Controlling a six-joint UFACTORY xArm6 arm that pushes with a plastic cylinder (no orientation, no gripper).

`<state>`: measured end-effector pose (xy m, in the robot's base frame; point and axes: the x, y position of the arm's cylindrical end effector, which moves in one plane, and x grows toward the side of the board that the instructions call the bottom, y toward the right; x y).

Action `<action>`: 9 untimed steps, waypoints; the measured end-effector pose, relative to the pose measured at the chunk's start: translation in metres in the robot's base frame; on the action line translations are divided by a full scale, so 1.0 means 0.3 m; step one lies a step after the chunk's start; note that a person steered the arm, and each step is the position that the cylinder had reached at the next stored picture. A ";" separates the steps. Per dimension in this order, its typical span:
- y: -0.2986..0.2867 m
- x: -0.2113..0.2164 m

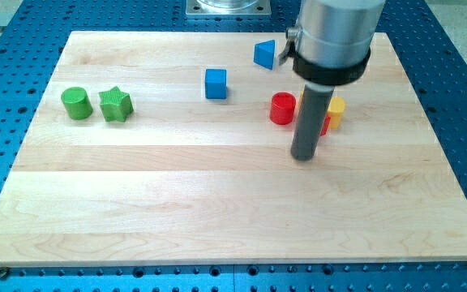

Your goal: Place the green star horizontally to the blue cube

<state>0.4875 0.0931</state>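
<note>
The green star lies near the view's left edge of the wooden board, just right of a green cylinder. The blue cube sits right of the star, a little higher in the view, with bare board between them. My tip rests on the board right of centre, well to the right of both and below the red cylinder. It touches no block.
A blue triangular block lies near the view's top. A yellow block and a red block sit behind the rod, partly hidden by it. The board lies on a blue perforated table.
</note>
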 end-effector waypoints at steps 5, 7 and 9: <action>-0.161 -0.238; -0.507 -0.129; -0.829 -0.134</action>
<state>0.4473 -0.1557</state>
